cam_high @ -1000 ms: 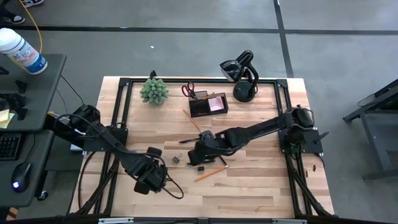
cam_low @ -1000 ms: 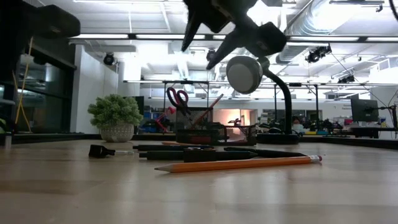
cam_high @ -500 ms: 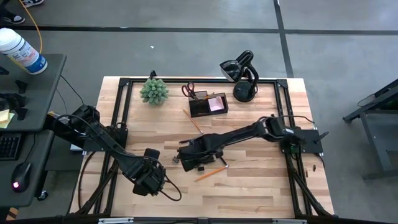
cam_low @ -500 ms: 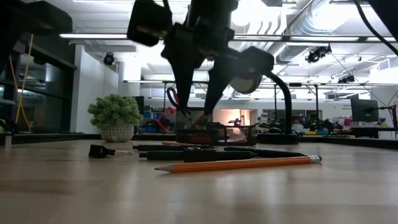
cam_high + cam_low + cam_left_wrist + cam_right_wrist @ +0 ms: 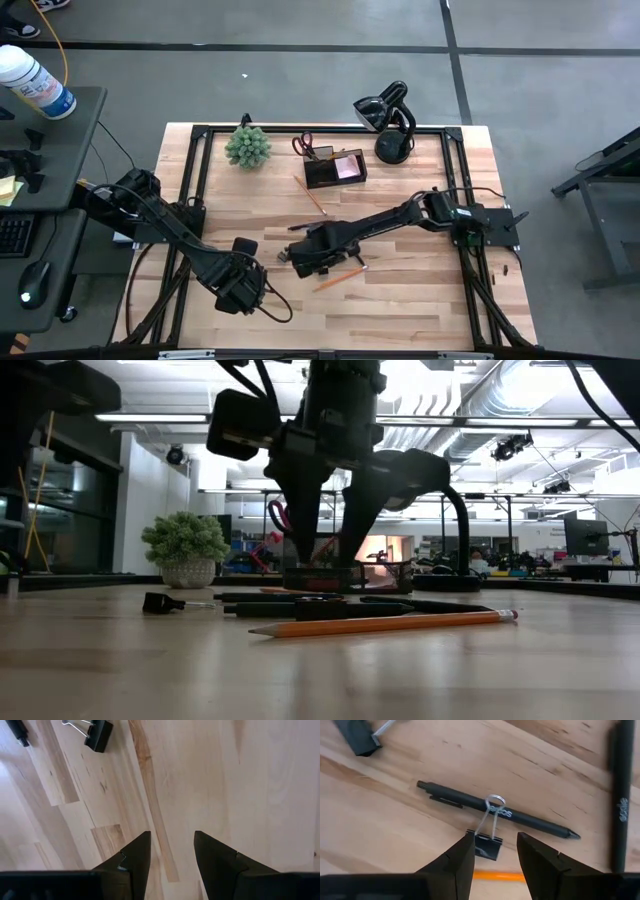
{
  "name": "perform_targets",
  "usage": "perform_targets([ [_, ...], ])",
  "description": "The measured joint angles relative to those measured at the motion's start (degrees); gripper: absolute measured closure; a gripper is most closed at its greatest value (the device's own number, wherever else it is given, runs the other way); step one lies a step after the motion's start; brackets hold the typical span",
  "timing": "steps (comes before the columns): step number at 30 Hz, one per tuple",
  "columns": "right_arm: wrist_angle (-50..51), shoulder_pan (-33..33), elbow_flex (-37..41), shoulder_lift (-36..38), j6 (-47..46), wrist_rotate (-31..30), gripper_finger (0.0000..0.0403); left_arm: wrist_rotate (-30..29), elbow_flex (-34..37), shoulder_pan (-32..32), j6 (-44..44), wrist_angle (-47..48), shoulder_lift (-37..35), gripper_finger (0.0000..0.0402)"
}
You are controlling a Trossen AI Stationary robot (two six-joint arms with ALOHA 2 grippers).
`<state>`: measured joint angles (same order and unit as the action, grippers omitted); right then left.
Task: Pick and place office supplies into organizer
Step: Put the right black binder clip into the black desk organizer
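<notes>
My right gripper (image 5: pixel 493 837) is open, pointing down over the table's middle (image 5: pixel 308 255). Its fingers stand on either side of a small black binder clip (image 5: pixel 487 846) without touching it. The clip's wire handles lie over a black pen (image 5: pixel 520 816). A second pen (image 5: pixel 619 795), another binder clip (image 5: pixel 357 740) and an orange pencil (image 5: pixel 338 278) lie on the wood nearby. The black organizer (image 5: pixel 335 168) stands near the far edge, with red-handled scissors (image 5: pixel 303 143) and a pink pad (image 5: pixel 350 165) in it. My left gripper (image 5: pixel 172 852) is open over bare wood at the near left (image 5: pixel 243 288).
A spiky green plant (image 5: pixel 247 147) and a black curved-neck stand (image 5: pixel 390 120) stand by the far edge, on either side of the organizer. Another orange pencil (image 5: pixel 308 192) lies in front of the organizer. Bare wood lies along the near edge and the right side.
My right gripper has come down from high above the table to just over the pens and clip, shifting a little toward the table's left. The arm has stretched out lower across the table. The supplies on the wood have stayed put.
</notes>
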<state>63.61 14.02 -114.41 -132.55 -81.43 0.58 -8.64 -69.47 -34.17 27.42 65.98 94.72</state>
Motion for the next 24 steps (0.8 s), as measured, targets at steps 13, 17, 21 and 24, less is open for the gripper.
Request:
perform_targets([
  [13,0.6,1.5,2.3,0.0,-9.4,-0.9,0.0261,-1.4,0.0,0.0,-0.2,0.0,0.0,0.0263],
  [17,-0.7,1.3,3.8,0.0,-10.0,-0.3,0.0261,-2.1,0.0,0.0,-0.4,0.0,0.0,0.0263],
  [21,-2.1,1.3,3.8,0.0,-10.0,-1.1,0.0261,-2.4,0.0,0.0,-0.4,0.0,0.0,0.0263],
  [24,-2.6,1.2,3.8,0.0,-10.0,-1.1,0.0261,-2.6,0.0,0.0,-0.4,0.0,0.0,0.0263],
])
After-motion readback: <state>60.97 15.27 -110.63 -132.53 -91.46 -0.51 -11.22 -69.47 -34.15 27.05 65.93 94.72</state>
